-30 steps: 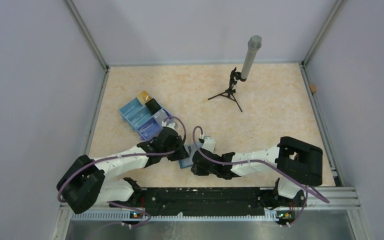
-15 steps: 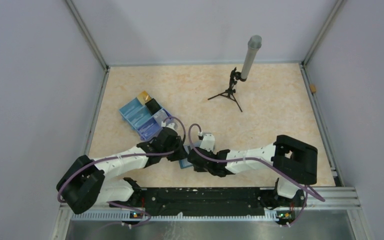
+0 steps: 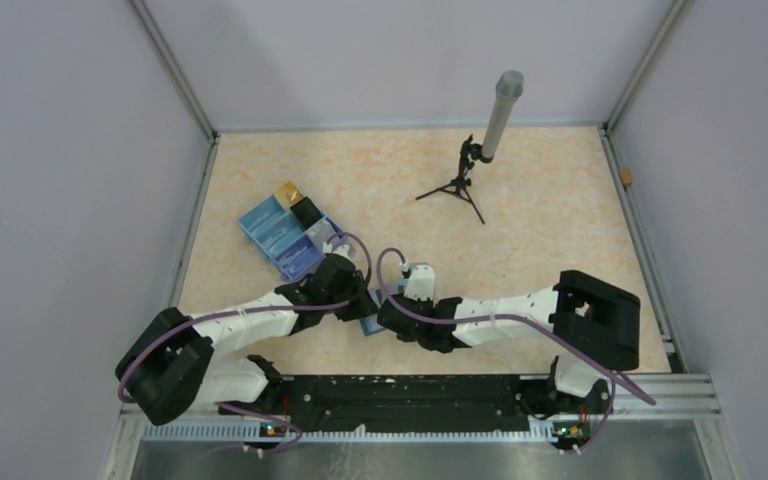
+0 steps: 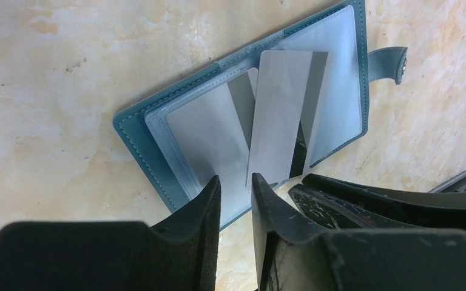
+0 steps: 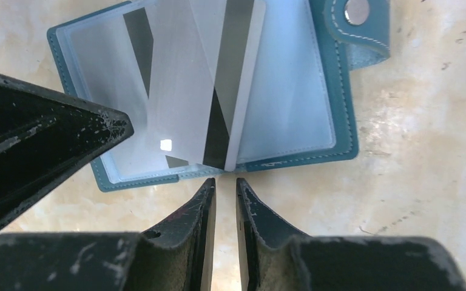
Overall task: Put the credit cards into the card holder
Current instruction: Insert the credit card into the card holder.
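Right end effector (image 5: 225,180) shifted toward the far side, still over card holder (image 5: 279,91).

Stitched teal card holder (image 4: 135,130) — glossy plastic sleeves (image 4: 203,133).

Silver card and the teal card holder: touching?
Touching. The right wrist view shows the silver card lying directly on the clear sleeves of the open card holder, with no gap visible between them.

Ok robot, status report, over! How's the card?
Left pincer, right pincer: slightly open, empty, tips at the card holder. Silver card crooked across its open pages. Nothing in the way.
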`<state>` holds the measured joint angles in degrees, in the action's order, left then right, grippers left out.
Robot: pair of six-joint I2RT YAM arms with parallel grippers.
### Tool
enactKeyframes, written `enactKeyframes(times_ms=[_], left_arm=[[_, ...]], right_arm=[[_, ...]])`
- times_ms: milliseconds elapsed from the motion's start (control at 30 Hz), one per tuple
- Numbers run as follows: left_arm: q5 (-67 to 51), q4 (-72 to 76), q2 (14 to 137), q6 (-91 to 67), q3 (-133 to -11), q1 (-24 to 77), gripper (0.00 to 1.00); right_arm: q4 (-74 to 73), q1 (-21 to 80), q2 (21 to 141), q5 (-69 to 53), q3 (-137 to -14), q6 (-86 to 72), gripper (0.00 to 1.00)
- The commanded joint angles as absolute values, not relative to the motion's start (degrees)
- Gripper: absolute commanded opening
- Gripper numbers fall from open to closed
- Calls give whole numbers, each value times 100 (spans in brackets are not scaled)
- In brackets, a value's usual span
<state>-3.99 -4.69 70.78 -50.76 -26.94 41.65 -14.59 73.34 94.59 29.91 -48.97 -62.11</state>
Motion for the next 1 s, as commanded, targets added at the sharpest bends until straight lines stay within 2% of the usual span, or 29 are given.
enactKeyframes(times_ms=[0,133,367,500,767,967], left_arm=[[-401,-580,7125,-5045,-2702,4134,27],[-413,-718,7023,-5024,-2871,4131,28],[-489,-871,6944,-5035,-3082,4131,31],[-484,-962,6960,-5019,-3173,4133,31],[-610,-1061,6985,-4968,-3410,4136,38],[-767,-1139,7285,-5031,-3453,4142,40]], right_arm=[[-1812,7361,8926,3072,-5027,-5907,20],[-1927,7183,8534,2699,-4973,-5600,34],[-1284,6207,8141,1532,-4353,-4840,49],[-738,5624,8019,803,-3955,-4505,54],[-85,5004,8020,89,-3464,-4380,55],[373,4862,8209,-209,-3260,-4498,49]])
